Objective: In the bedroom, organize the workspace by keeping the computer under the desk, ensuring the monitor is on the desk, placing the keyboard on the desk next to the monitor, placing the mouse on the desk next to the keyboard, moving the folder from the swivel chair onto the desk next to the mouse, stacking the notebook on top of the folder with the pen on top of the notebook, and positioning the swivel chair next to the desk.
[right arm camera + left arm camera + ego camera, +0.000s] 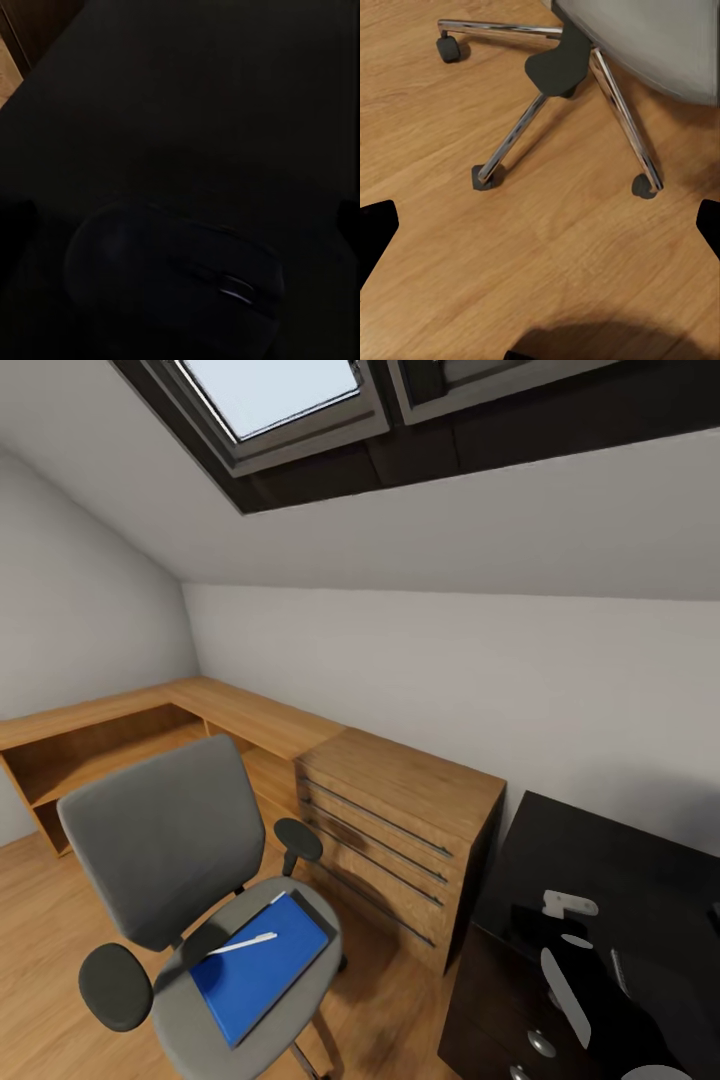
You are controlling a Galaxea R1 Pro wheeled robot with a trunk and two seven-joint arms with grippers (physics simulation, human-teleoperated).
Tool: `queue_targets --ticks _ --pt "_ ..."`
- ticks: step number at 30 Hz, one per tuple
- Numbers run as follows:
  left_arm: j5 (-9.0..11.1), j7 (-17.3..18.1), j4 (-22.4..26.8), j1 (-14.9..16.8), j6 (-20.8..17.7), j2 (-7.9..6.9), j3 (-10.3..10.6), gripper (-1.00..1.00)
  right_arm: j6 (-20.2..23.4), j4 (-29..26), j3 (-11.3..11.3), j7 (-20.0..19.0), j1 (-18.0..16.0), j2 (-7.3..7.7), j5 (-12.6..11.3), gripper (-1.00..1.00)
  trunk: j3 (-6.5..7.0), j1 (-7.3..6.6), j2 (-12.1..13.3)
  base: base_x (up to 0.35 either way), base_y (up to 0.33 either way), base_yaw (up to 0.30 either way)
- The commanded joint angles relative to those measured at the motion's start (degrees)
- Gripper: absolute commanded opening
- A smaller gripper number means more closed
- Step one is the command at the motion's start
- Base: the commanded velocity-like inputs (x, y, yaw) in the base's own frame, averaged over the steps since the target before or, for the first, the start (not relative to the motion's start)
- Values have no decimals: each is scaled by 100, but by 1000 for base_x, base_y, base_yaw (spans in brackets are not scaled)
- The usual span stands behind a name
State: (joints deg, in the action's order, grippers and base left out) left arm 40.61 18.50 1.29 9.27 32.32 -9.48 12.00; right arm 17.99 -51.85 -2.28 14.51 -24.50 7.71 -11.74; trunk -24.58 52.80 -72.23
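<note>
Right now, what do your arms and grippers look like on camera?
The left gripper has plain matte black fingers with angled tips. In the head view the right arm is glossy black with white panels, hard to separate from the black desk. No cables or markings visible.

Swivel chair (190,880) stands on the floor (40,930) at seven o'clock in the head view. Folder (258,965) lies on its seat, pen (243,943) on the folder. Low shelving (230,720) behind. Desk (600,880) at four o'clock, mouse (172,281) on it.
</note>
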Motion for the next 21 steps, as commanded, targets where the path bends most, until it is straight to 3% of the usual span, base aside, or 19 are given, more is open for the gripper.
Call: queue_targets --ticks 1,21 --pt "61 33 -6 4 12 -1 39 100 20 -10 9 35 -2 2 -59 100 12 -23 38 0 0 0" --pt "61 31 -6 4 12 7 39 100 20 -18 9 35 -2 3 -58 100 371 -462 840 0 0 0"
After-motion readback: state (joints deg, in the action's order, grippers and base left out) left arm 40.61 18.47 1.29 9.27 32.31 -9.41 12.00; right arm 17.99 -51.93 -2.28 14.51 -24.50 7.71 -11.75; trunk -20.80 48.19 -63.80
